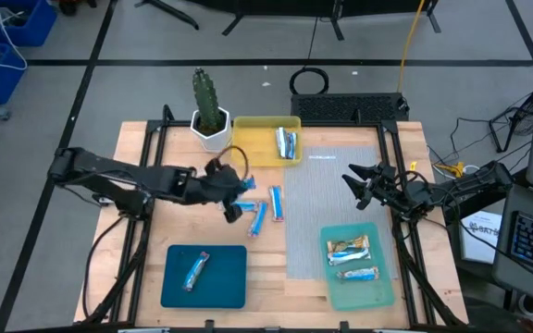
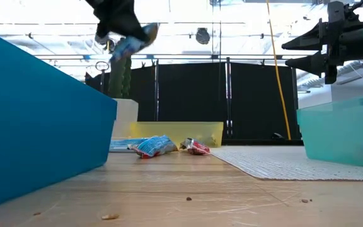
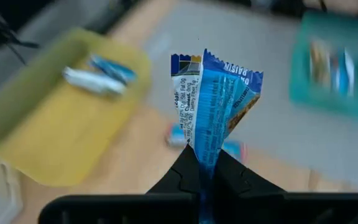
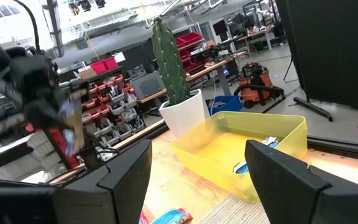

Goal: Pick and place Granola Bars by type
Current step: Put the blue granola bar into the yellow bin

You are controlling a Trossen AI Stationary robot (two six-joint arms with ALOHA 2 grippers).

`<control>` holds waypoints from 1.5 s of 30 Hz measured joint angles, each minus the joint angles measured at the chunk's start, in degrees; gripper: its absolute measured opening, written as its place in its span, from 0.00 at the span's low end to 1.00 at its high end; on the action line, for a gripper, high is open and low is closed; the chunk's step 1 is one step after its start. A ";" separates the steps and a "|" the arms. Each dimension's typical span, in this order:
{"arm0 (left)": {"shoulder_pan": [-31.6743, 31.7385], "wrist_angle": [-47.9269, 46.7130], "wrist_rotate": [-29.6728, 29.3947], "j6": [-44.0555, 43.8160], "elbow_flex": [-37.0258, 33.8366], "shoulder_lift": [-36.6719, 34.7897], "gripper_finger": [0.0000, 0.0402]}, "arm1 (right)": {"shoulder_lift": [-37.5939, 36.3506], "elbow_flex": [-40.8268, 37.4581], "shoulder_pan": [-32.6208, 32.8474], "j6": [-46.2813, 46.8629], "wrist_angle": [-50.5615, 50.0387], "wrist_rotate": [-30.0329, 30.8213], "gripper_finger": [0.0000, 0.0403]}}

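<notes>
Left gripper (image 3: 205, 167) hangs raised over the table, clamped on a blue bar (image 3: 219, 106); right gripper (image 1: 353, 178) waits raised, fingers apart.

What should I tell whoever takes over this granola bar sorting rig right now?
Left gripper: shut on a blue-wrapped bar, lifted above the table's middle.
Right gripper: open, empty, waiting above the grey mat.
Done: bars in the yellow tray, one blue bar in the dark blue tray, two tan bars and a blue one in the light teal tray.
Left: place the held bar, then sort the loose bars on the wood near the table's middle.
</notes>
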 joint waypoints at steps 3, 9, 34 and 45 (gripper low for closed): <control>0.38 3.17 -5.71 -3.09 0.00 -2.32 0.03 | 0.00 0.00 -0.01 0.00 0.00 0.01 0.62; 3.18 12.49 -13.40 -11.21 -0.04 -2.68 0.03 | 0.01 0.00 -0.01 -0.02 -0.07 0.00 0.62; 18.34 -2.96 -17.65 -16.20 41.71 23.22 0.03 | 0.00 0.00 0.00 -0.02 0.02 0.01 0.62; 24.93 -16.83 -4.09 -24.44 51.19 35.61 0.03 | 0.00 0.00 0.01 -0.02 -0.08 0.01 0.62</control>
